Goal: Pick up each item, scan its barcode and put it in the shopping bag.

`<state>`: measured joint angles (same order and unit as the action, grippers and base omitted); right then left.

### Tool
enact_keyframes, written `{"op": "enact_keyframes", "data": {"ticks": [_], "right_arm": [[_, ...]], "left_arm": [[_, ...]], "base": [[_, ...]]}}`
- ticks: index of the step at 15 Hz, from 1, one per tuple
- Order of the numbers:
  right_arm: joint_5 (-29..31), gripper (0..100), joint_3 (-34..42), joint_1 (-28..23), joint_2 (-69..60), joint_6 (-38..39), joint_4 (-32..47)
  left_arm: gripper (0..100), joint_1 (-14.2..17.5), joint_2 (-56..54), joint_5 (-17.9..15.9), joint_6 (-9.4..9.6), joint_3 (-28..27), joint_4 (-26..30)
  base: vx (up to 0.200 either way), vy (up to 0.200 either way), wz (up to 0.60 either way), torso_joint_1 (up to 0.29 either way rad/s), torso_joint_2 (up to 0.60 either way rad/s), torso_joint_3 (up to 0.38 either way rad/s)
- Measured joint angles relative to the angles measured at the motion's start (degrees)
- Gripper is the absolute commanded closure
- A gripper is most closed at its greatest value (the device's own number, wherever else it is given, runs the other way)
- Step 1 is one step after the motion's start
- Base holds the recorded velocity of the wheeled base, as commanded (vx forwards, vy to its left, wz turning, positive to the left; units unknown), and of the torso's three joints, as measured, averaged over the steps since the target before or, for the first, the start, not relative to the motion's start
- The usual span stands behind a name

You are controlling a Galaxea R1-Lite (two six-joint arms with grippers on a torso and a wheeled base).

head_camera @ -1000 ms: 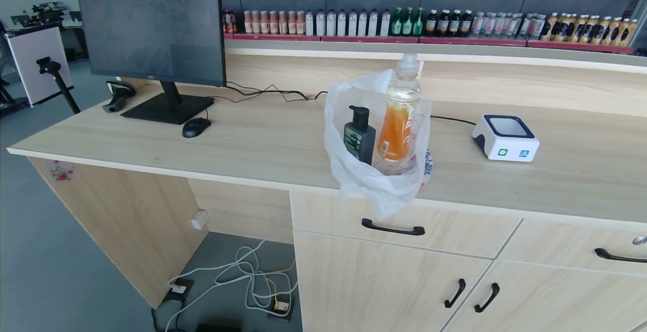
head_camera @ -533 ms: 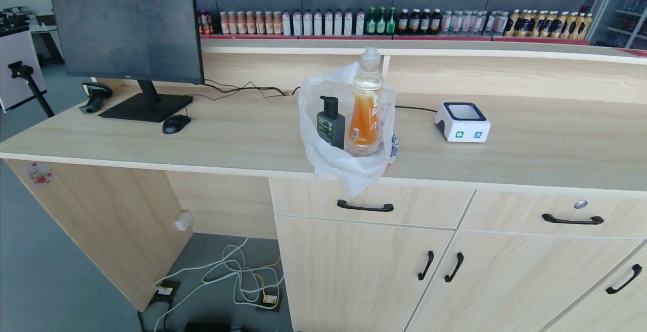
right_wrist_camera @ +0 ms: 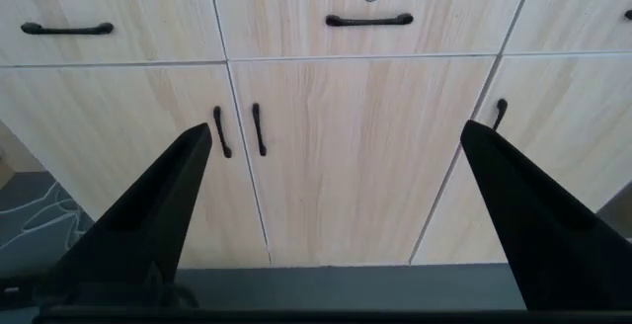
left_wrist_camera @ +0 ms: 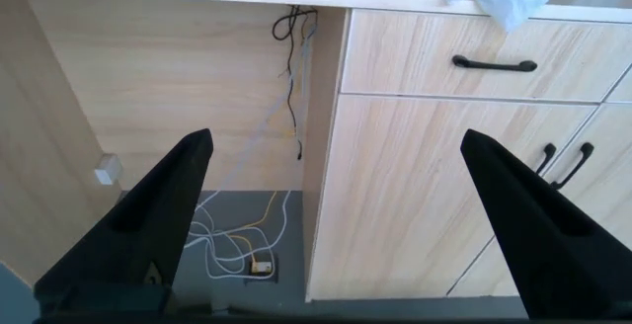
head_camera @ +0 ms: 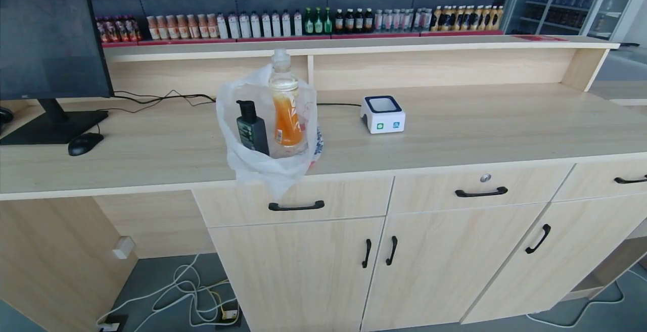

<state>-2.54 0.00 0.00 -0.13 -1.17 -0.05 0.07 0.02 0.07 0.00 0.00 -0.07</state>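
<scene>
On the desk [head_camera: 455,130], the shopping bag [head_camera: 263,168] is holding pump bottle [head_camera: 251,129] and orange bottle [head_camera: 286,120]; left claw [left_wrist_camera: 334,134] and right claw [right_wrist_camera: 334,128], both spread, should be avoiding its drooping edge.

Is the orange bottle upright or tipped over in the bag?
Upright: the orange bottle stands in the shopping bag, its neck rising above the rim.

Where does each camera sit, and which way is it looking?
Head view: on the robot's head, looking forward and down at the counter, shopping bag and scanner.
Left wrist view: on the left wrist, facing the cabinet front under the bag; the open left gripper frames it.
Right wrist view: on the right wrist, facing the cabinet doors, framed by the open right gripper.
Shared: head and right wrist views both show the drawer with the keyhole.
</scene>
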Motion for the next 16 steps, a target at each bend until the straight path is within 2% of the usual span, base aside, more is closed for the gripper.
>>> {"op": "enact_keyframes", "data": {"ticks": [11,14,16], "right_arm": [[0.0,0,0.0,0.0,0.0,0.2,0.0],[0.0,0,0.0,0.0,0.0,0.2,0.0],[0.0,0,0.0,0.0,0.0,0.1,-0.1]], "left_arm": [[0,0.0,0.0,0.0,-0.07,0.0,-0.1],[0,0.0,0.0,0.0,0.0,0.0,-0.1],[0,-0.1,0.0,0.0,-0.05,0.0,0.0]], "base": [[0.0,-0.2,0.0,0.002,0.0,0.0],[0.0,0.0,0.0,0.0,0.0,0.0],[-0.2,0.0,0.0,0.002,0.0,0.002]]}}
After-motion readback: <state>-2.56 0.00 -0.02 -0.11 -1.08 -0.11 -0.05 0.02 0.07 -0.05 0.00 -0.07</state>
